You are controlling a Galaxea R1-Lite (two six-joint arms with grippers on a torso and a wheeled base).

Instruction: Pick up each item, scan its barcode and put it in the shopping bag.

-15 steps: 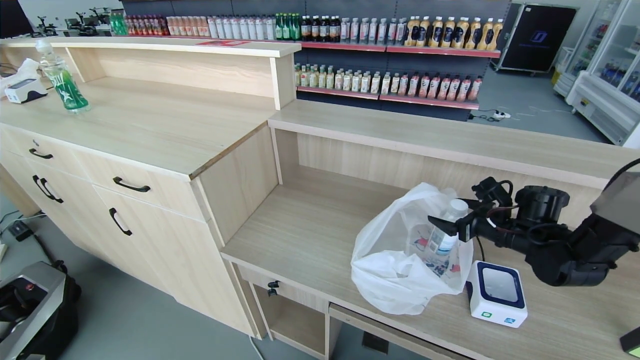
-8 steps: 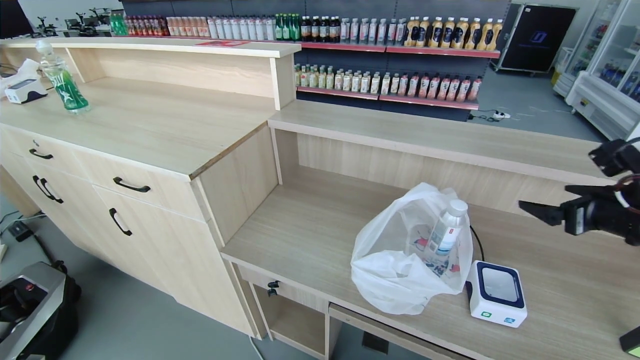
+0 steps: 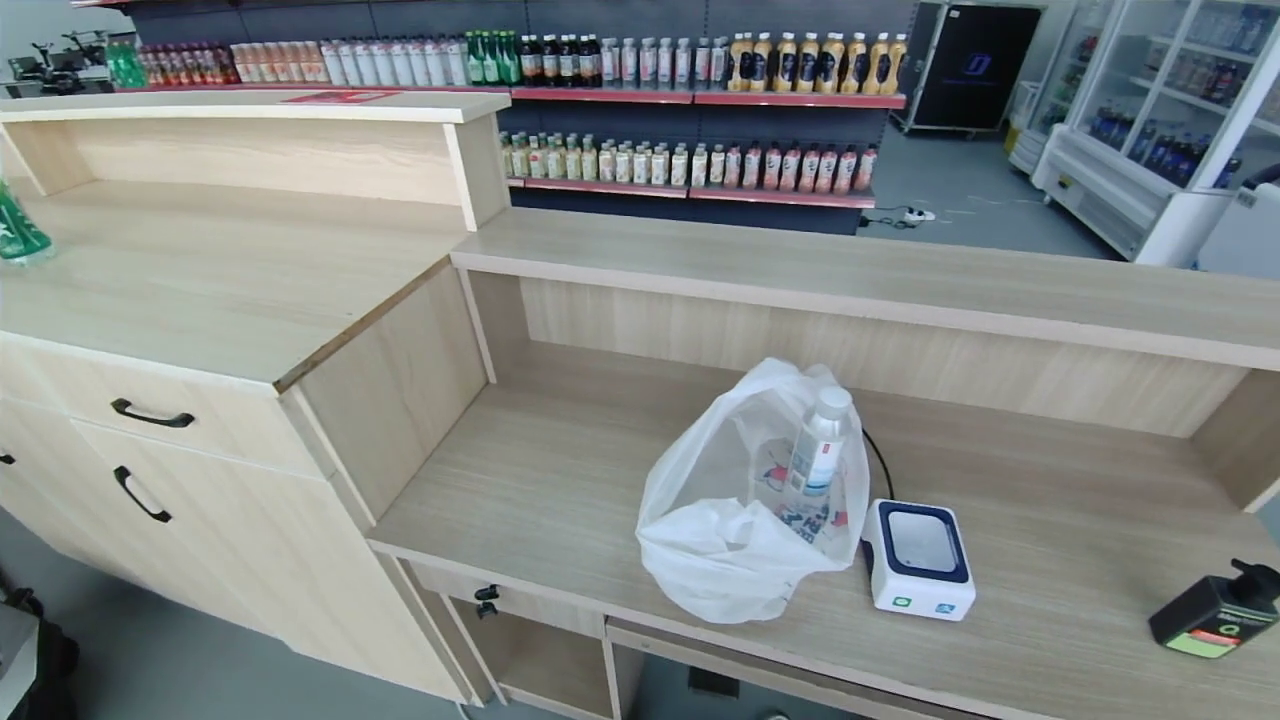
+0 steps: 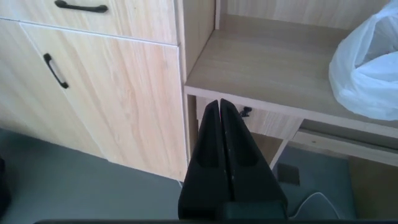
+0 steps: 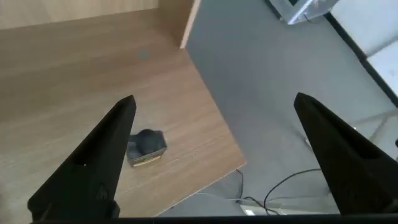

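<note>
Well apart: bottle, right gripper

Black pump bottle on the counter, far right — drink shelves behind.

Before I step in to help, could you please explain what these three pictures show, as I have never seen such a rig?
It is a wheeled robot with two arms, acting as a cashier. The picture showing shelves is from its head camera, looking down on a wooden counter. There a white shopping bag holds a clear bottle; the white barcode scanner sits beside it, and a dark pump bottle rests farther right. The other two come from wrist cameras. The left jaws are pressed shut; the right jaws are spread wide above the pump bottle. Neither holds anything.
</note>
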